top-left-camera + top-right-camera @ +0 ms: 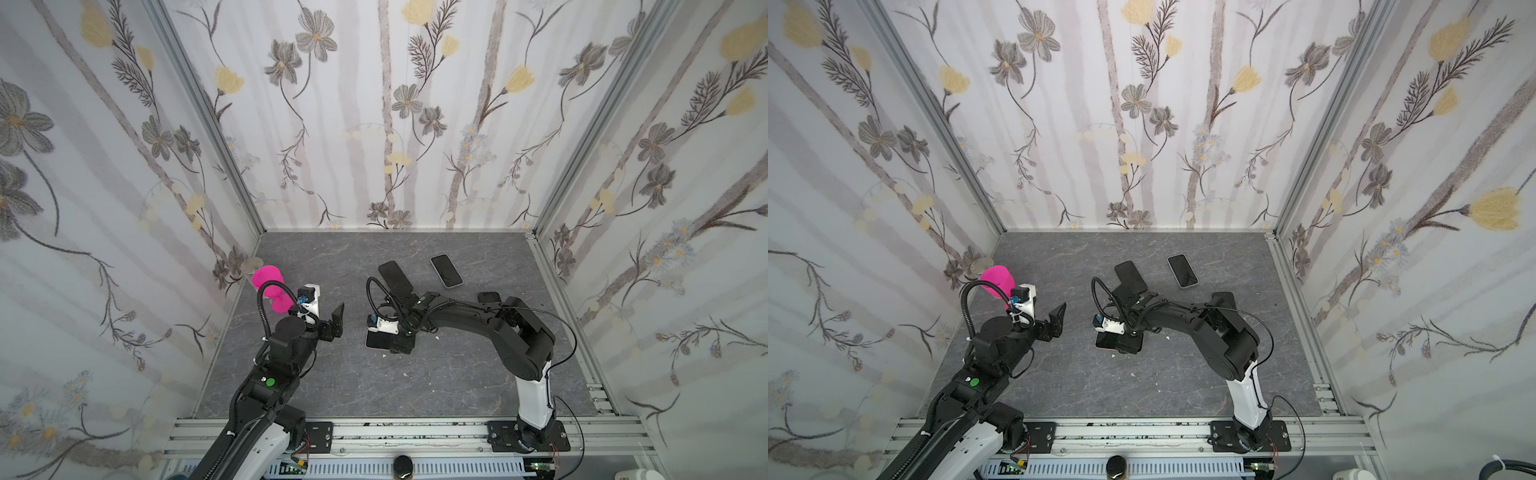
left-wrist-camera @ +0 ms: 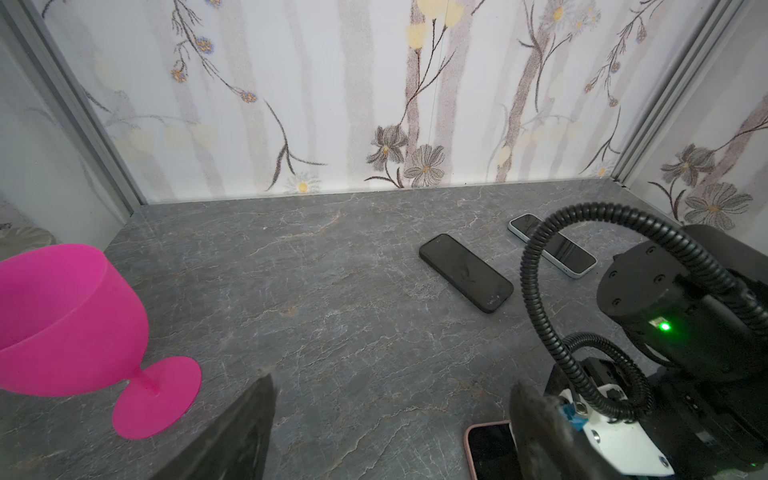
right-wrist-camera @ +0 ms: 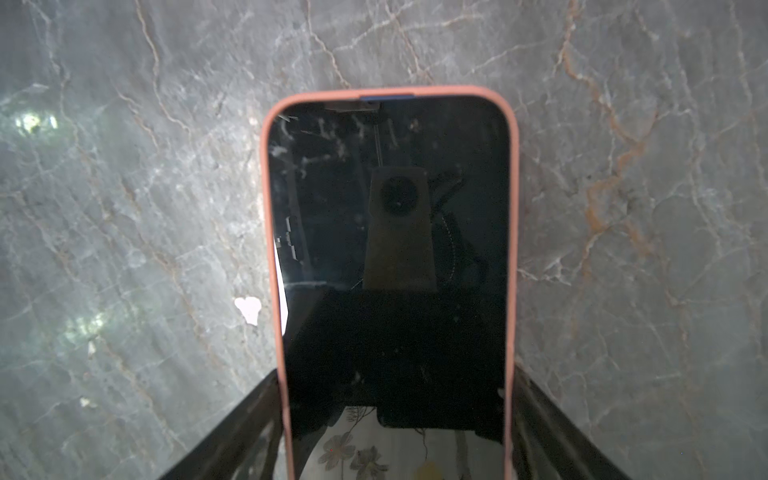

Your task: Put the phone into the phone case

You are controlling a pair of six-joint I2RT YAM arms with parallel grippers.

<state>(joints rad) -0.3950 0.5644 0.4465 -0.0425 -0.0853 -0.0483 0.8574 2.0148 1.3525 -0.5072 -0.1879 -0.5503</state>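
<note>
Goblet (image 1: 268, 286) far left, cased phone (image 3: 390, 249) centre, second phone (image 1: 395, 276) behind it, third phone (image 1: 446, 271) right of that

The marbled tabletop (image 1: 457, 374) carries a pink goblet (image 2: 75, 316), black phone (image 1: 395, 276), white-edged phone (image 1: 446, 271) and pink-cased phone (image 3: 390, 249).

- left gripper (image 1: 336, 322) hangs over the grey table (image 1: 457, 374), jaws wide apart
- right gripper (image 1: 397, 345) is down over a dark phone (image 1: 375, 340) mid-table
- further back: a black phone (image 1: 395, 276) and a light-edged phone (image 1: 446, 271), lying flat
- pink goblet (image 1: 268, 286) by the left wall
</note>
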